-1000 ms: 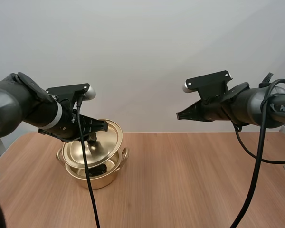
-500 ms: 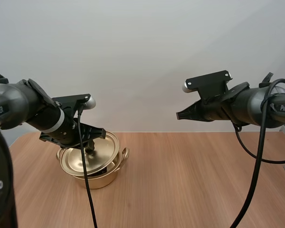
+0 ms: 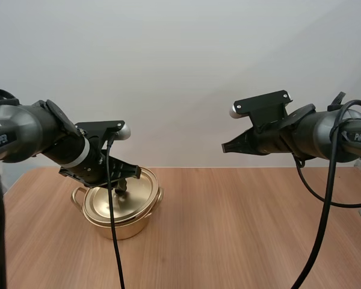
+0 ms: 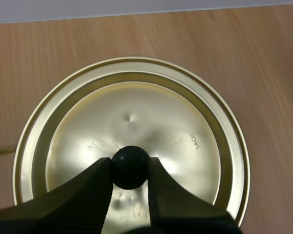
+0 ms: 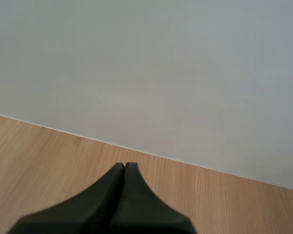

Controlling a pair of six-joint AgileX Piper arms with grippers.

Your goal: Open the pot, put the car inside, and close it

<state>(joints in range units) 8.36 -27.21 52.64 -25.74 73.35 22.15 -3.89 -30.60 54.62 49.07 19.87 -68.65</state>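
Note:
A golden pot (image 3: pixel 126 224) stands at the left of the wooden table. Its golden lid (image 3: pixel 123 198) rests on the rim, covering the inside. My left gripper (image 3: pixel 121 182) is shut on the lid's black knob (image 4: pixel 130 167), its fingers (image 4: pixel 93 187) pinching the knob from both sides above the lid (image 4: pixel 132 117). My right gripper (image 3: pixel 225 147) hangs high above the table's right half, shut on nothing, its fingers (image 5: pixel 123 178) lying together as one dark wedge. Whatever is in the pot is hidden by the lid.
The wooden table (image 3: pixel 240 235) stretches bare to the right of the pot and toward the front edge. A plain light wall stands behind it.
My left gripper has lowered the lid from a tilted hold above the pot down onto the rim, and the dark thing seen inside is now covered. The right arm has stayed put.

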